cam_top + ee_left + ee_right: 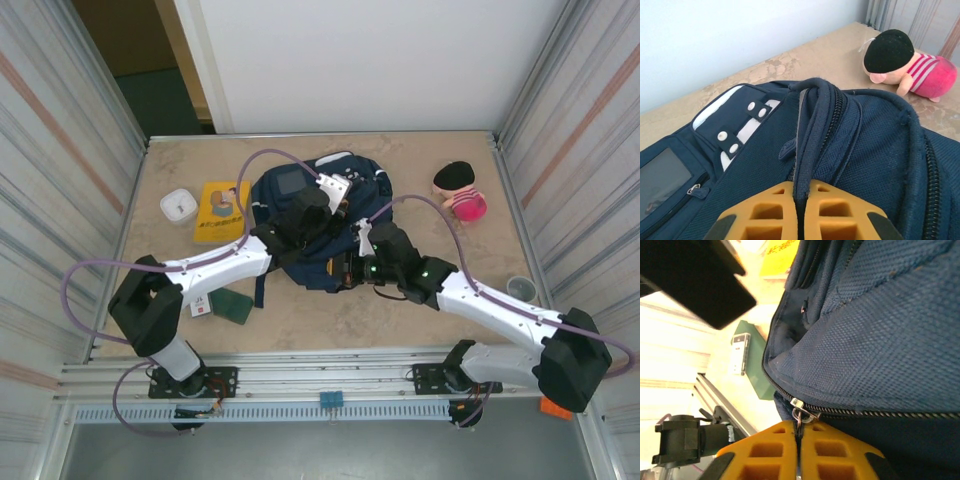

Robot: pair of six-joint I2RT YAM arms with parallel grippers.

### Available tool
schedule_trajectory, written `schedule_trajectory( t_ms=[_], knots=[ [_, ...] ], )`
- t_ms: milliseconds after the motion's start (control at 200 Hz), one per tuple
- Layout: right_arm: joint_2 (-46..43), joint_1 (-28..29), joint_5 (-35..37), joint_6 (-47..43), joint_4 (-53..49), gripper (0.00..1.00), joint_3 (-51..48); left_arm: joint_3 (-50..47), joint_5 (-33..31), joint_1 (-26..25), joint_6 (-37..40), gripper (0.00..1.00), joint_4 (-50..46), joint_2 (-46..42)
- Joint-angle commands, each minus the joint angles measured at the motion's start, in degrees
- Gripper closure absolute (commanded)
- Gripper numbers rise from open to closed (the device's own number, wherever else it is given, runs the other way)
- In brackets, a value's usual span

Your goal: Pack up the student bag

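The student bag, a navy-blue backpack, lies flat in the middle of the table. My left gripper is over its top, and its orange fingers are shut on a fold of the bag's navy fabric, which rises between them. My right gripper is at the bag's near edge. In the right wrist view that gripper is shut on the metal zipper pull. The zipper line runs closed to the right of the pull, and the track to its left curves round the bag's corner.
A yellow book and a small white box lie left of the bag. A green flat item and a small white card lie near the left arm. A pink plush toy sits at the back right, a clear cup by the right wall.
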Motion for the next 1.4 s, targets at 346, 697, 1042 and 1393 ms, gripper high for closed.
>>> schedule_trajectory(
  t_ms=[346,697,1042,1393],
  knots=[
    [-13.0,-12.1,-5.1,7.4,2.5,0.35,-9.8,-4.4,20.5,4.3,6.3,1.00,9.3,-7.9],
    [-11.7,-15.3,-8.1,11.8,18.9,0.25,-13.1,-4.9,39.2,8.3,3.7,1.00,8.9,-9.1],
    [-9.4,-13.3,-8.1,8.6,24.4,0.90,-9.3,-4.3,34.0,8.3,-0.1,0.90,1.7,-11.8],
    [-5.8,-8.2,-1.1,5.4,23.6,1.00,-5.5,-9.3,9.1,-0.6,-4.1,0.51,-19.8,-27.8]
  ],
)
